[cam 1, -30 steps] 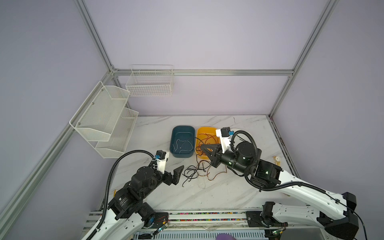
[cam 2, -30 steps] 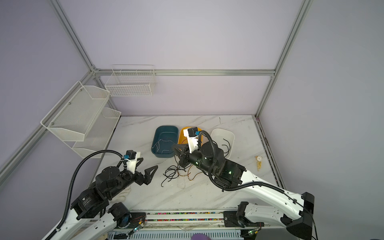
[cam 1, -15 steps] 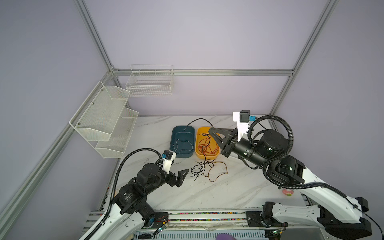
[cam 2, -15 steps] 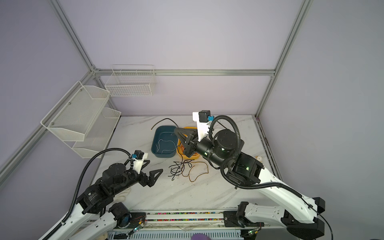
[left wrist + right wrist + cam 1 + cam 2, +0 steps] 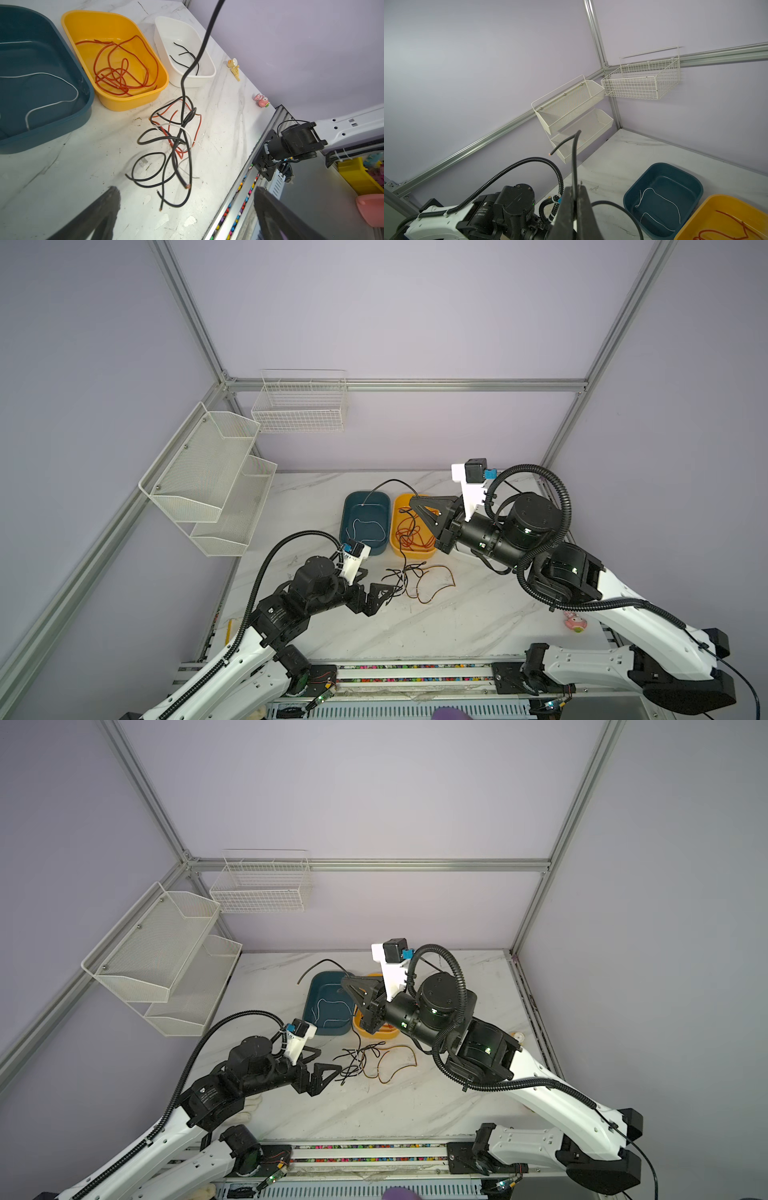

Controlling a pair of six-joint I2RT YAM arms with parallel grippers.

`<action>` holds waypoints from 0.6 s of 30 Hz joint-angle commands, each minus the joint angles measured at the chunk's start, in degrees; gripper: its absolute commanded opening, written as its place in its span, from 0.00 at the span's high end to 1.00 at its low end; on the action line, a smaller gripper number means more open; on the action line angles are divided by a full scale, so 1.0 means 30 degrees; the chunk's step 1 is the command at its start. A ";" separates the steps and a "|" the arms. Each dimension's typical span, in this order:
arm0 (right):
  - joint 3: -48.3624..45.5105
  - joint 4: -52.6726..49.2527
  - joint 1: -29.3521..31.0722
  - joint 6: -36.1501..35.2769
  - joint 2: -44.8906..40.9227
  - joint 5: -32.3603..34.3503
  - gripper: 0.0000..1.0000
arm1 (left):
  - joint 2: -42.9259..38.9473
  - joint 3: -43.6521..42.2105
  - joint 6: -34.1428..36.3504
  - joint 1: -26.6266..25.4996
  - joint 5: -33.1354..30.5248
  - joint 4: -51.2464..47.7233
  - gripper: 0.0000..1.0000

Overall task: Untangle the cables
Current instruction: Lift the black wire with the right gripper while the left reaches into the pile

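- My R gripper (image 5: 412, 500) is clamped tight on a black cable (image 5: 574, 158), up over the yellow bin (image 5: 415, 554); cable drops into the tangle (image 5: 174, 143) on the table (image 5: 478, 614).
- My L gripper (image 5: 384, 593) is spread wide, empty, right by the tangle.
- In bins: white cable (image 5: 52, 74) in teal bin (image 5: 376, 497), red-orange cables (image 5: 116, 76) in yellow, black bits (image 5: 180, 46) in white bin (image 5: 187, 81).

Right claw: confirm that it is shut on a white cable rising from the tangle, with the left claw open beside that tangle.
Wrong in the colour. The right claw is shut on a black cable, not a white one, as the right wrist view shows. It does rise from the tangle, and the left claw is open beside it.
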 commanded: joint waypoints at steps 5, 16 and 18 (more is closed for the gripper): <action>0.0959 0.0167 0.0074 -0.0628 -0.0064 -0.0787 1.00 | 0.0782 0.0375 -0.1763 -0.0408 0.1287 0.1927 0.07; 0.1245 0.0410 0.0081 -0.0586 -0.0068 0.0058 1.00 | 0.1566 -0.1378 -0.3669 -0.2097 -0.1149 0.2587 0.11; 0.1341 0.0395 0.0072 -0.0482 -0.0107 0.0301 1.00 | 0.1954 -0.1809 -0.3854 -0.2191 -0.1368 0.3046 0.13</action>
